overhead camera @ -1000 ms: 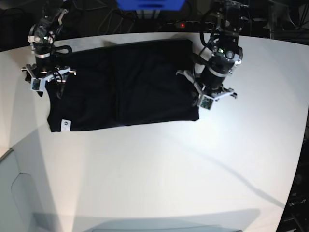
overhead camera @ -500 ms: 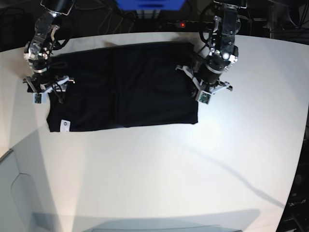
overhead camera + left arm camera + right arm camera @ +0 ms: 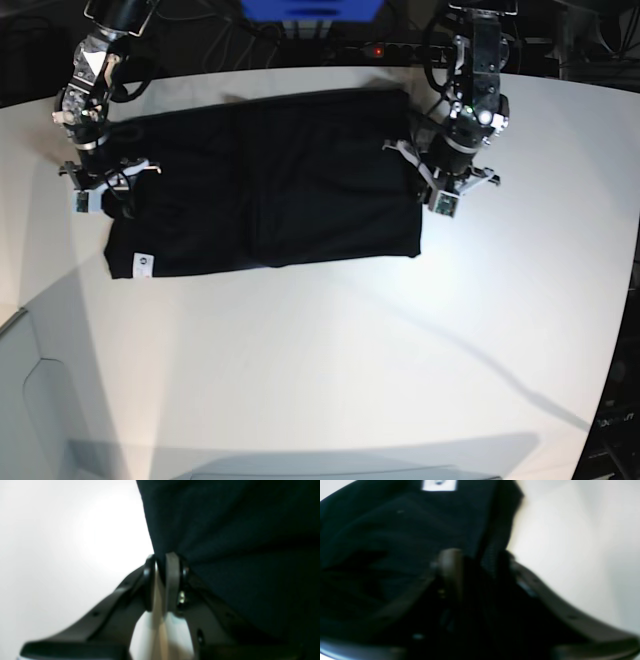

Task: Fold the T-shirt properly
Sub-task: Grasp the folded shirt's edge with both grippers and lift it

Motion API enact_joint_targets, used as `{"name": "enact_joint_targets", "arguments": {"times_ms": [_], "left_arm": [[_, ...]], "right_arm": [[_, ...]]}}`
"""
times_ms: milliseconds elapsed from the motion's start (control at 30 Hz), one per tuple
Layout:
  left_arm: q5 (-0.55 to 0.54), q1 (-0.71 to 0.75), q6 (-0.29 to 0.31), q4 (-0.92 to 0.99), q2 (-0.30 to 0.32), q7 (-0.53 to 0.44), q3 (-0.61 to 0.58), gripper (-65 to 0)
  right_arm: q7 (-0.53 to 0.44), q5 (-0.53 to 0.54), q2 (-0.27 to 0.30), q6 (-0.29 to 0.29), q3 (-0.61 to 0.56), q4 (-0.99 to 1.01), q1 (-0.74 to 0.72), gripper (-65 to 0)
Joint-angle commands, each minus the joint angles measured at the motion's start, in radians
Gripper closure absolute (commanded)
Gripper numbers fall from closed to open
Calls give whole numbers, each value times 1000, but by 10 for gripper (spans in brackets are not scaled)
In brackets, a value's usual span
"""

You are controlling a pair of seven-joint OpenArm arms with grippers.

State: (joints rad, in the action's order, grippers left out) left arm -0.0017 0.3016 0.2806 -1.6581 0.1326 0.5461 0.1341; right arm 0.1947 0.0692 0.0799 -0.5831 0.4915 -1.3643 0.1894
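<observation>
White worktop (image 3: pixel 330 350) fills most of the base view, with dark clutter, cables and a blue box (image 3: pixel 310 8) along its far edge. At the left jaws (image 3: pixel 163 566), the two pads are pressed close together on the edge of the black shirt (image 3: pixel 265 180), a thin fold of cloth pinched between them; the cloth spreads away up and to the right of the pads, and bare worktop lies on the other side. At the right jaws (image 3: pixel 475 562), the wrist view is blurred: the fingers stand partly apart, with the shirt's hem bunched between them, but I cannot tell whether they have a hold on it. A white label (image 3: pixel 439 485) shows on the cloth just beyond them. Seen from the base, the shirt lies flat as a wide rectangle on the far half of the worktop, with a crease running down its middle and the label at its near corner on the right arm's side. The left arm (image 3: pixel 470 90) stands at one short edge and the right arm (image 3: pixel 90 100) at the opposite one.
</observation>
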Motion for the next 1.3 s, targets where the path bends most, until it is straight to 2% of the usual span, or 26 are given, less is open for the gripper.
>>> {"name": "enact_joint_targets", "arguments": {"times_ms": [0,100,233,367,567,700,767,900,1067,1267], "left_arm": [[22,1,-17,-12,8,19,8,-76],[22,1,-17,-12,8,19,8,-76],[22,1,-17,-15,8,19,8,-76],[22,0,-17,-75,5,22,8,-76],[22,18,-17,-207,8,30,9,-76],[22,46,-17,-250,-1,30,109,-78],[22,44,-17,-231,-1,30,157,-79],[21,21,-17,-112,-1,29,220,-78],[21,-35,-17,40,-17,27,220,-77],[21,-57,-17,71,-64,25,209,-77]], "right_arm": [[116,-68,-1,-31,-1,15,19,-123],[116,-68,-1,-36,-1,13,20,0],[116,-68,-1,-38,3,-19,23,0],[111,-64,-4,-38,2,-135,52,0],[111,-64,-84,-38,0,-375,92,0],[114,-64,-142,-39,-1,-511,115,0],[111,-64,-162,-39,-11,-562,129,0],[111,-64,-167,-39,-80,-617,172,0],[110,-64,-171,-39,-175,-628,215,0],[110,-64,-171,-38,-316,-633,221,0]]}}
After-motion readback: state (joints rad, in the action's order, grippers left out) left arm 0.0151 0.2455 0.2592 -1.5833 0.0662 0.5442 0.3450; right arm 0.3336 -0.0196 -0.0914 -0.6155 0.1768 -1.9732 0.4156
